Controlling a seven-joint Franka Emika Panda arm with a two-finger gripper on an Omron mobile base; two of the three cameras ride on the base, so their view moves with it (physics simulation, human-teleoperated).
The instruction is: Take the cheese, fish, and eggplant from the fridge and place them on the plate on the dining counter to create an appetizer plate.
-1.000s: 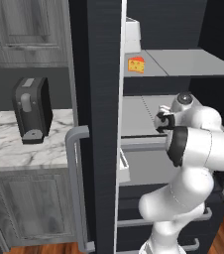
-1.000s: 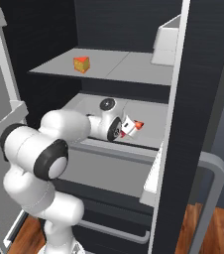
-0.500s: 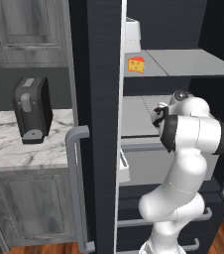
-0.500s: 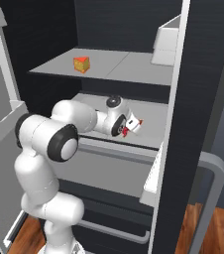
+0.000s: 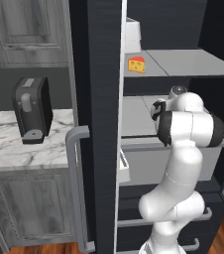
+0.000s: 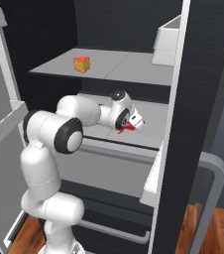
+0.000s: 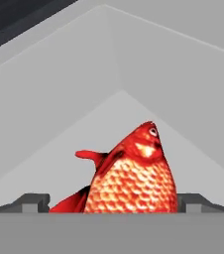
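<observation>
Red-scaled fish (image 7: 134,176): low centre of the hand view, on the fridge (image 6: 203,74) middle shelf, between the fingers (image 7: 34,202).
Fingers: spread wide, gripping nothing.
Change: elbow has swung upright; hand stayed at the fish.
Meaning: grasp seems next.
Cheese (image 5: 137,64): upper shelf, untouched.

My arm reaches into the open fridge (image 6: 193,74) at the middle shelf, and my tool (image 6: 133,124) sits right at the red fish (image 6: 127,127), which lies on that pale grey shelf; whether it touches I cannot tell. On the shelf above, the cheese (image 6: 81,64) rests well to the left. A white box (image 6: 167,47) stands at that shelf's right end.
</observation>
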